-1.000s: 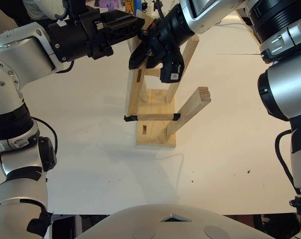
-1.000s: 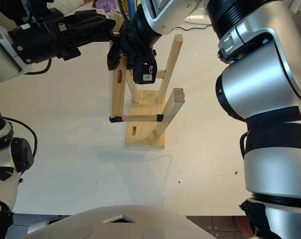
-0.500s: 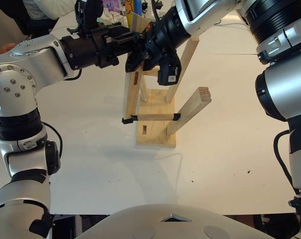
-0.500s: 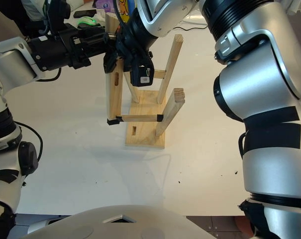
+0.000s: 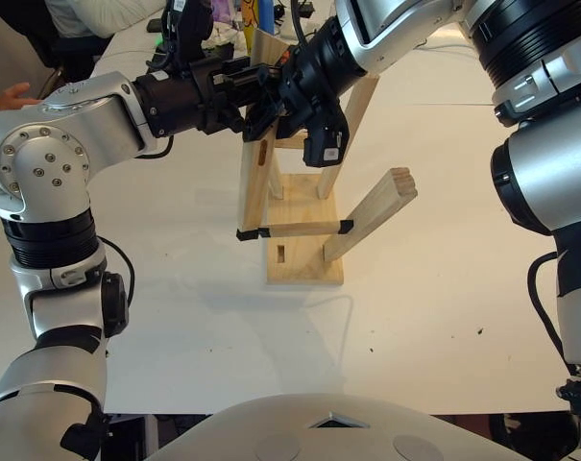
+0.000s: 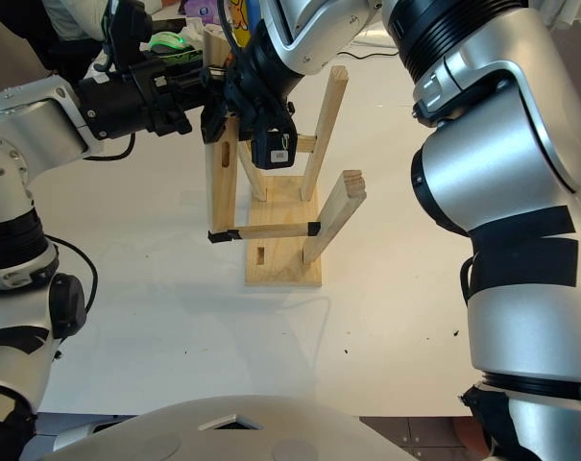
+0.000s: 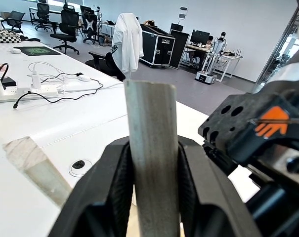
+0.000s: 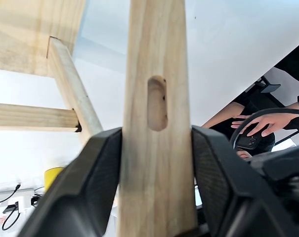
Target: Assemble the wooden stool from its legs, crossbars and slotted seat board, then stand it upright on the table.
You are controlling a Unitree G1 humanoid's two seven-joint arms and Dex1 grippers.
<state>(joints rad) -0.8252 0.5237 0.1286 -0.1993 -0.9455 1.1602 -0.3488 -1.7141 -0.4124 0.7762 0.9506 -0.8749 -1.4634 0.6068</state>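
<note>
A: Stool [image 5: 304, 192] sits upside down under your grippers: seat board [image 5: 304, 267] flat on the table [image 5: 175, 317], legs pointing up.

B: From the head view, both your grippers are on one post, the near-left leg [image 5: 256, 163], at its top end, with the left gripper just above the right.

A: Your left wrist view settles that grip. The left gripper [image 7: 151, 187] is closed tight on the leg, both fingers [image 7: 117, 182] pressed against it. Another wooden end [image 7: 35, 163] shows close by.

B: Your right wrist view gives the contact the head view hides. The right gripper [image 8: 156, 197] clamps the same leg, with an oval slot [image 8: 157, 102] just past its fingers [image 8: 97, 187] and the board beyond.

A: Below your grippers, a crossbar [image 5: 295, 230] is joined only to a tilted leg [image 5: 372, 213] leaning away from them, its other end free beside the held leg. You cannot tell whether the held leg's foot touches the board.
</note>
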